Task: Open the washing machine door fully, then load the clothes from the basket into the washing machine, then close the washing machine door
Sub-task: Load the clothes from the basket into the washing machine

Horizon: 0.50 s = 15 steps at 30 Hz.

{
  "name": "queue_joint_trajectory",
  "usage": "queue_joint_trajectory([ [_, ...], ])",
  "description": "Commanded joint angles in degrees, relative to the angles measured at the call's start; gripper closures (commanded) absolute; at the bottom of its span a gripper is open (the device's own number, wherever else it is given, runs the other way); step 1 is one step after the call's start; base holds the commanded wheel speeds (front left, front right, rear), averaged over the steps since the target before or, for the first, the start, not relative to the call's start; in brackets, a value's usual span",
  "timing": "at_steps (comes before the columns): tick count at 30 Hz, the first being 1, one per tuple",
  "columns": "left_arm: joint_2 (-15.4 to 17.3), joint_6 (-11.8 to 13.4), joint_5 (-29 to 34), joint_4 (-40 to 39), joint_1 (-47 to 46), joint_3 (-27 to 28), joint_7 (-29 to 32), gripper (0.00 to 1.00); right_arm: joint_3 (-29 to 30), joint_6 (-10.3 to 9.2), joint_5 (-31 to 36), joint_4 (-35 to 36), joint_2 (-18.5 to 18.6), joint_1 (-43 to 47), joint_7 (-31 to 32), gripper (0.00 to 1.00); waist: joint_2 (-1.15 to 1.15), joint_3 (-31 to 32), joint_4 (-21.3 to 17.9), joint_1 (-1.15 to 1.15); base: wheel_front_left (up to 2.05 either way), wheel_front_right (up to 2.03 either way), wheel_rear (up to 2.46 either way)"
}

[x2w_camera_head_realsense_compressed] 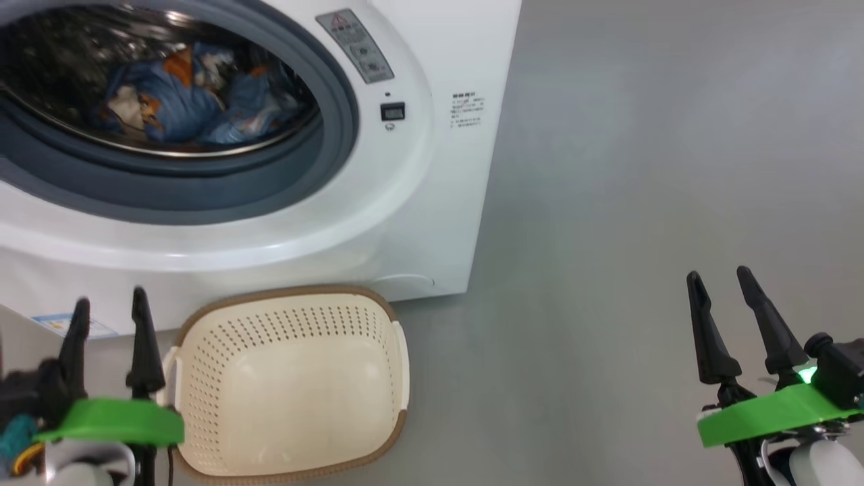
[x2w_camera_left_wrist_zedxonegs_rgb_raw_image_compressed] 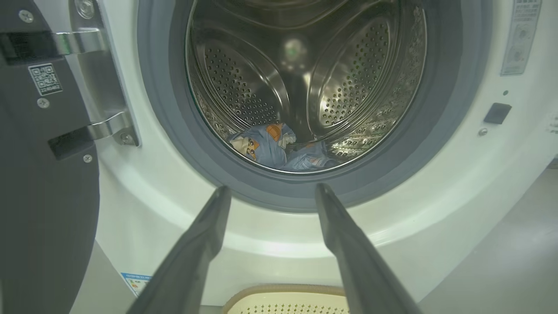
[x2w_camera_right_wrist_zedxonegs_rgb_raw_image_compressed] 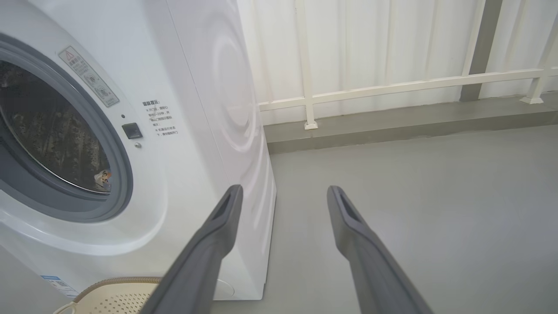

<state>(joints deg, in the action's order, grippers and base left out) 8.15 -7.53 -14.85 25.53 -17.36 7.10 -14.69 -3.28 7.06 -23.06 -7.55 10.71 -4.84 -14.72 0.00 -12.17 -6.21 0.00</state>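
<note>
Blue clothes lie in the washing machine, basket bare, left end effector and right end effector spread, empty — yet the door hangs open, and a glancing push could leave it unlatched.

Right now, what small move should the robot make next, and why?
Probably swing the left gripper toward the washing machine door, which stands open: the clothes lie in the drum, the basket is empty, so only closing remains.
</note>
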Motion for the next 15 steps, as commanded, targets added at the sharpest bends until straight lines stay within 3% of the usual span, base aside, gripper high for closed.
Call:
queue_joint_trajectory([
  [1, 1.49, 0.04, 0.52, -2.14, 1.29, 1.94, -0.30, 0.00, -0.76, 0.43, 0.22, 1.15, 1.13, 0.78, -0.28, 0.00, 0.00, 3.10, 1.14, 0.00, 0.00, 0.00, 0.00],
  [15, -0.23, 0.04, -0.20, -8.72, 13.86, 1.32, -0.30, 0.00, 0.62, 0.43, 0.08, 1.33, 1.93, 6.82, -0.28, 0.00, 0.00, 9.16, 2.85, 0.00, 0.00, 0.00, 0.00],
])
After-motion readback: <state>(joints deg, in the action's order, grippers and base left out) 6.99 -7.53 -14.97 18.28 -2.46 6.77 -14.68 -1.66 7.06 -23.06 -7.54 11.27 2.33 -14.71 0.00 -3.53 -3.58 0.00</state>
